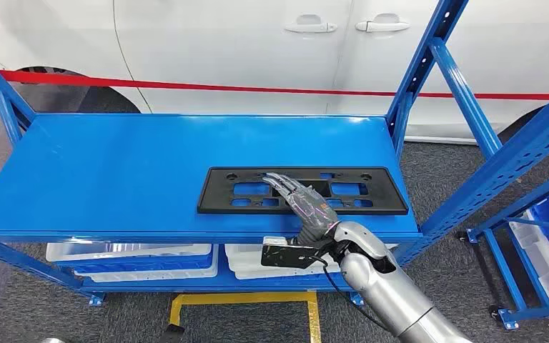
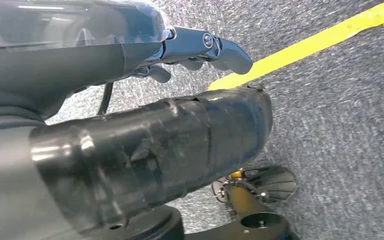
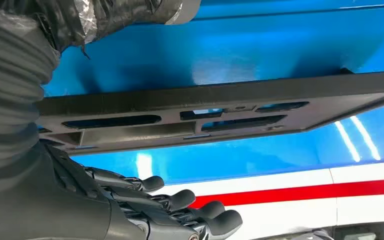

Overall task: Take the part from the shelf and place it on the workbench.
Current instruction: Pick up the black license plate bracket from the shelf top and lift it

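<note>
Right now I am at the reaching step: my right hand (image 1: 309, 207) lies stretched out over the black frame (image 1: 368, 189), the part I am meant to take, and nothing is lifted yet. The fingers (image 1: 284, 186) are straight and slightly apart, laid over the middle of the frame. In the right wrist view the fingers (image 3: 180, 200) show extended past the frame's edge, not curled round it; I cannot tell if they press on the plastic or hover just above it.

The frame lies flat on the top board of the blue shelf (image 1: 100, 171), toward its right end and near the front edge, its long side parallel to that edge. It is thin and flat with cut-out windows, so I judge the next move calls for getting fingers under an edge or through a window, perhaps sliding it toward the front lip first, since a flat plate gives little to pinch from above.

My left hand (image 2: 205, 47) hangs down by the grey carpet (image 2: 340, 120), and it holds nothing; how far its fingers are curled I cannot tell.

Behind the shelf stands a white car (image 1: 257, 50) with a red tape stretched in front of it. White bins (image 1: 129, 257) sit on the lower level, and yellow tape (image 1: 243, 299) marks the floor in front.
</note>
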{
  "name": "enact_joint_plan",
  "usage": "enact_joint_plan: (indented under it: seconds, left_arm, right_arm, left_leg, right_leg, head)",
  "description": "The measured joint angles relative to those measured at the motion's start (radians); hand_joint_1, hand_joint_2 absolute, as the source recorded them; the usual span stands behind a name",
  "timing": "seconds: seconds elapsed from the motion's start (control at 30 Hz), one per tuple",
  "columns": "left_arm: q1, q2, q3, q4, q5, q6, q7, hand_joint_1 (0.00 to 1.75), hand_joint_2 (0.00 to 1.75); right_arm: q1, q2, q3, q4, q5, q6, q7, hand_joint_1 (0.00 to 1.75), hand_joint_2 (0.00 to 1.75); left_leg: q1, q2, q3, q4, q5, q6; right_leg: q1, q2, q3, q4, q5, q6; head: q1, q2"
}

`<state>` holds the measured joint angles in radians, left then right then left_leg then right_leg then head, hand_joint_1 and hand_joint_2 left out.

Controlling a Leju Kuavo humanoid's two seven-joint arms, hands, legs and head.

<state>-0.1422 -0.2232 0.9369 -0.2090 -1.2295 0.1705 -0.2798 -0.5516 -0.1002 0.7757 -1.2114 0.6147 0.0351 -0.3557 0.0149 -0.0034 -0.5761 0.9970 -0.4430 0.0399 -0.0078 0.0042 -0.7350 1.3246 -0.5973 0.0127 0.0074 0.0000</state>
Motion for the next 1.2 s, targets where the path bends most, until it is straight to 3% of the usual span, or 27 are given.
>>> enact_joint_plan:
  seconds: [0.07,0.13,0.2,0.27,0.37,0.43,0.5,0.53,0.57,0.6,0.67,0.73,0.83,0.9,0.93,1.0,1.03,1.07,1.1,1.13,1.2]
  left_arm:
    - [0.002,0.0,0.0,0.0,0.0,0.001,0.001,0.0,0.0]
    - [0.003,0.0,0.0,0.0,0.001,0.002,0.002,0.0,0.0]
    - [0.003,0.0,-0.001,0.0,0.001,0.003,0.002,0.0,0.0]
    - [0.003,0.0,-0.001,0.0,0.001,0.004,0.002,0.0,0.0]
    - [0.003,0.0,-0.001,0.0,0.001,0.004,0.002,0.0,0.0]
    - [0.003,0.0,-0.001,0.0,0.001,0.005,0.002,0.0,0.0]
    - [0.004,0.0,-0.001,0.0,0.002,0.005,0.003,0.0,0.0]
    - [0.005,0.0,-0.001,0.0,0.002,0.005,0.003,0.0,0.0]
    - [0.006,0.0,-0.001,0.0,0.002,0.005,0.003,0.0,0.0]
    - [0.007,0.0,-0.001,0.0,0.002,0.005,0.004,0.0,0.0]
    - [0.006,0.0,-0.001,0.0,0.002,0.005,0.003,0.0,0.0]
    - [0.003,0.0,-0.001,0.0,0.003,0.004,0.003,0.0,0.0]
    - [0.003,0.0,-0.001,0.0,0.003,0.004,0.003,0.0,0.0]
    - [0.004,0.0,-0.002,0.0,0.004,0.005,0.004,0.0,0.0]
    - [0.003,0.0,-0.002,0.0,0.004,0.005,0.004,0.0,0.0]
    - [0.002,0.0,-0.002,0.0,0.004,0.004,0.004,0.0,0.0]
    - [0.002,0.0,-0.002,0.0,0.004,0.004,0.004,0.0,0.0]
    - [0.003,0.0,-0.002,0.0,0.004,0.004,0.004,0.0,0.0]
    - [0.003,0.0,-0.002,0.0,0.004,0.004,0.004,0.0,0.0]
    - [0.004,0.0,-0.002,0.0,0.004,0.005,0.004,0.0,0.0]
    - [0.003,-0.001,-0.002,0.0,0.006,0.005,0.004,0.0,0.0]
  right_arm:
    - [-0.001,-0.003,0.002,0.001,-0.003,-0.006,0.002,0.0,1.75]
    - [-0.006,-0.008,0.005,0.002,-0.009,-0.014,0.007,0.0,1.75]
    - [-0.014,-0.014,0.006,0.001,-0.014,-0.02,0.011,0.0,1.75]
    - [-0.019,-0.019,0.006,0.0,-0.017,-0.024,0.012,0.0,1.75]
    - [-0.022,-0.027,0.006,-0.002,-0.017,-0.026,0.012,0.0,1.75]
    - [-0.025,-0.028,0.006,-0.004,-0.017,-0.026,0.012,0.0,1.75]
    - [-0.026,-0.03,0.006,-0.004,-0.015,-0.026,0.018,0.0,1.75]
    - [-0.027,-0.031,0.007,-0.003,-0.011,-0.026,0.023,0.0,1.75]
    - [-0.028,-0.034,0.007,-0.003,-0.005,-0.027,0.029,0.0,1.75]
    - [-0.031,-0.037,0.007,-0.003,0.003,-0.027,0.036,0.0,1.75]
    - [-0.045,-0.044,0.007,-0.001,0.02,-0.027,0.048,0.0,1.75]
    - [-0.063,-0.053,0.007,0.005,0.033,-0.025,0.056,0.0,1.75]
    - [-0.079,-0.067,0.007,0.018,0.044,-0.021,0.062,0.0,1.75]
    - [-0.088,-0.076,0.007,0.026,0.05,-0.013,0.064,0.0,1.75]
    - [-0.094,-0.081,0.008,0.031,0.053,-0.009,0.064,0.0,1.75]
    - [-0.105,-0.091,0.013,0.044,0.058,0.001,0.068,0.0,1.75]
    - [-0.107,-0.095,0.016,0.052,0.06,0.005,0.07,0.0,1.75]
    - [-0.109,-0.099,0.02,0.06,0.06,0.009,0.073,0.0,1.75]
    - [-0.11,-0.102,0.023,0.066,0.062,0.011,0.076,0.0,1.75]
    - [-0.113,-0.106,0.026,0.072,0.064,0.012,0.079,0.0,1.75]
    - [-0.124,-0.112,0.029,0.082,0.067,0.014,0.083,0.0,1.75]
  left_leg:
    - [0.0,-0.001,0.001,0.002,-0.002,-0.001]
    - [0.001,-0.002,0.003,0.008,-0.007,-0.005]
    - [-0.002,-0.003,0.0,0.017,-0.014,-0.014]
    - [-0.004,-0.003,-0.003,0.02,-0.016,-0.024]
    - [-0.002,-0.002,-0.008,0.035,-0.031,-0.039]
    - [0.0,-0.002,-0.046,0.12,-0.082,-0.046]
    - [0.0,-0.002,-0.11,0.256,-0.14,-0.052]
    - [0.0,-0.002,-0.133,0.301,-0.15,-0.053]
    - [0.0,-0.002,-0.138,0.309,-0.14,-0.052]
    - [0.0,-0.002,-0.123,0.274,-0.111,-0.05]
    - [-0.001,-0.002,-0.058,0.134,-0.04,-0.041]
    - [-0.005,-0.002,-0.016,0.038,-0.011,-0.032]
    - [-0.007,-0.003,-0.012,0.022,-0.01,-0.021]
    - [-0.003,-0.003,-0.008,0.012,-0.004,-0.011]
    - [-0.001,-0.002,-0.007,0.009,-0.001,-0.006]
    - [-0.002,-0.001,-0.007,0.008,-0.001,-0.002]
    - [-0.002,-0.001,-0.008,0.009,-0.001,-0.001]
    - [-0.002,-0.001,-0.008,0.011,-0.002,0.0]
    - [-0.002,-0.002,-0.008,0.013,-0.004,0.0]
    - [-0.002,-0.003,-0.008,0.016,-0.006,0.0]
    - [-0.003,-0.004,-0.009,0.024,-0.011,-0.006]
  right_leg:
    - [-0.003,0.0,0.013,-0.031,0.03,0.001]
    - [-0.008,-0.002,0.066,-0.148,0.1,0.001]
    - [-0.004,-0.003,0.119,-0.26,0.137,-0.004]
    - [0.002,-0.002,0.132,-0.285,0.135,-0.013]
    - [-0.002,-0.001,0.135,-0.293,0.141,-0.032]
    - [-0.005,-0.003,0.137,-0.297,0.143,-0.043]
    - [-0.003,-0.004,0.136,-0.296,0.142,-0.047]
    - [-0.002,-0.004,0.136,-0.296,0.142,-0.048]
    - [-0.001,-0.004,0.137,-0.296,0.142,-0.048]
    - [-0.001,-0.003,0.138,-0.295,0.141,-0.048]
    - [0.001,-0.001,0.141,-0.294,0.139,-0.045]
    - [0.004,0.0,0.138,-0.291,0.138,-0.037]
    - [0.005,0.0,0.136,-0.294,0.141,-0.022]
    - [0.003,-0.001,0.129,-0.276,0.124,-0.012]
    - [0.002,-0.002,0.113,-0.24,0.101,-0.007]
    - [0.0,-0.002,0.053,-0.112,0.039,0.002]
    - [-0.001,-0.002,0.023,-0.051,0.019,0.004]
    - [-0.003,-0.003,0.007,-0.02,0.018,0.006]
    - [-0.005,-0.003,0.01,-0.028,0.036,0.007]
    - [-0.007,-0.003,0.032,-0.074,0.069,0.006]
    - [-0.007,-0.004,0.095,-0.207,0.123,0.0]
  head:
    - [0.0,0.0]
    - [0.0,0.0]
    - [0.0,0.0]
    - [-0.001,0.0]
    - [-0.001,0.0]
    - [-0.002,0.0]
    - [-0.002,0.0]
    - [-0.002,0.0]
    - [-0.002,0.0]
    - [-0.002,0.0]
    - [-0.002,0.0]
    - [-0.002,0.0]
    - [-0.002,0.0]
    - [-0.001,0.0]
    - [-0.001,0.0]
    - [0.0,0.0]
    - [-0.001,0.0]
    - [0.0,0.0]
    - [0.0,0.0]
    - [0.0,0.0]
    - [0.0,0.0]
